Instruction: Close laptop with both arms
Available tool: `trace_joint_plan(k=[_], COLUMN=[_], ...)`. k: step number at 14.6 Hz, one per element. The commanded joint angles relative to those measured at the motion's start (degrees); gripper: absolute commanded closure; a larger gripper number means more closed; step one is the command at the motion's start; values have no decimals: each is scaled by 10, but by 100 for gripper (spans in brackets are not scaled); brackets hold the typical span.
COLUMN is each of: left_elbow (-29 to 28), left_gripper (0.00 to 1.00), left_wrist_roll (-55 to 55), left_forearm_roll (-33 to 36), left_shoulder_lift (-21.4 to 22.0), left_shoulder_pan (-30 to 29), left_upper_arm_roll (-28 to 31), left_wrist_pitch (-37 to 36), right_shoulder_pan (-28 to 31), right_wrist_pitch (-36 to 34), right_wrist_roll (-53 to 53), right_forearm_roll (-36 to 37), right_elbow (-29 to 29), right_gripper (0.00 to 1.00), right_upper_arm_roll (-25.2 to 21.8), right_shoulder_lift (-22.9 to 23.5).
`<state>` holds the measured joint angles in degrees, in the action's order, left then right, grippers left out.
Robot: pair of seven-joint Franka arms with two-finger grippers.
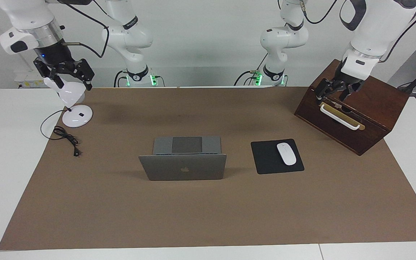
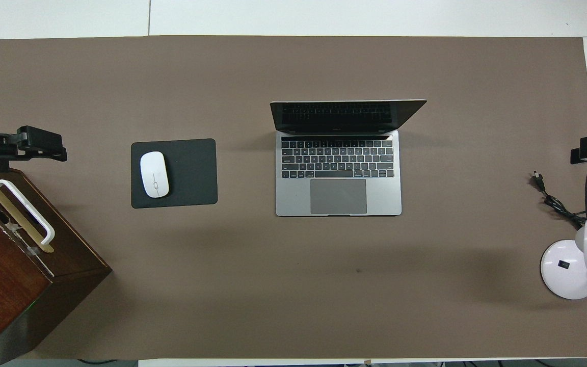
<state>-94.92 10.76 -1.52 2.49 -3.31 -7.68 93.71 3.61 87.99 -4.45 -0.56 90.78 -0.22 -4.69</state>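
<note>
Thin silver-grey metal laptop (image 1: 182, 167) open at frame centre; left gripper (image 1: 333, 92) and right gripper (image 1: 64, 72) spread wide (upper corners), empty.

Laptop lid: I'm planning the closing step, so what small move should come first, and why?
Probably bring both grippers in over the laptop. Its lid stands open mid-table, untouched. The left gripper hangs open over the wooden box, and the right gripper hangs open over the desk lamp, each at its own end of the table.
</note>
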Motion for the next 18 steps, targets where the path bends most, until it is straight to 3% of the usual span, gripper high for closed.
trace_joint_plan(k=[1, 14, 16, 18], left_elbow=[3, -4, -16, -36], left_gripper=[0, 0, 30, 69], left_wrist_roll=[-2, 15, 35, 92], left_forearm_roll=[9, 7, 5, 4], left_shoulder_lift=[3, 1, 5, 17], left_shoulder_pan=[-4, -6, -3, -3], left_upper_arm_roll=[-3, -24, -27, -44], left_wrist_pitch=[1, 18, 29, 30], right_shoulder_pan=[10, 11, 11, 11], right_wrist_pitch=[-5, 1, 1, 7], right_wrist_roll=[-6, 1, 9, 17], right_forearm_roll=[4, 4, 4, 4], right_elbow=[-3, 7, 7, 7], right_gripper=[0, 0, 0, 0], right_upper_arm_roll=[9, 2, 1, 1], right_shoulder_lift=[-1, -8, -8, -8])
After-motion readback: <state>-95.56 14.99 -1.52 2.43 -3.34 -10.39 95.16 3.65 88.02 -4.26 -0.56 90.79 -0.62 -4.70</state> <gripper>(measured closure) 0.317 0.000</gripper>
